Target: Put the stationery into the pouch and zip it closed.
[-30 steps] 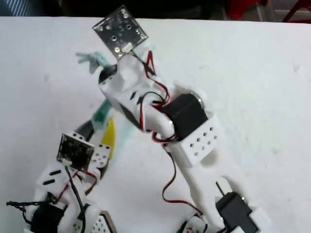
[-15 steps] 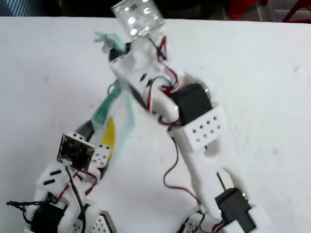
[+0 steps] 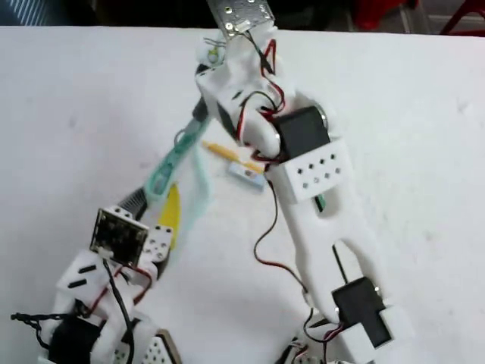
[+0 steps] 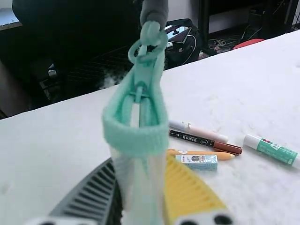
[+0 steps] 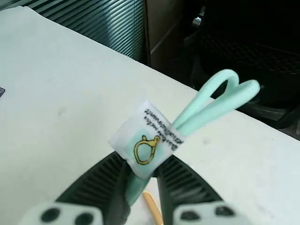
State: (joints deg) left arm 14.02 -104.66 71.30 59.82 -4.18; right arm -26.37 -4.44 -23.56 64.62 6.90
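The pouch (image 3: 170, 163), mint-green and half see-through, hangs stretched on a slant over the table's left half. One end is pinched in the left gripper (image 4: 139, 164). Its loop strap (image 5: 190, 119), with a white tag (image 5: 147, 140), is pinched in the right gripper (image 5: 140, 164). Near the table's middle, outside the pouch, lie a pale pen (image 4: 197, 131), brown marker (image 4: 206, 140), orange pen (image 4: 199, 153), blue-sleeved eraser (image 4: 199, 160) and glue stick (image 4: 272, 150).

White arms (image 3: 333, 224), black motors (image 3: 301, 133), red cables (image 3: 257, 246)

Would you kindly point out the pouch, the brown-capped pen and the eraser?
pouch (image 4: 136, 136), left wrist view, on its mint zipper band.
brown-capped pen (image 4: 204, 141), left wrist view, mid-barrel.
eraser (image 4: 199, 160), left wrist view, on its sleeve.
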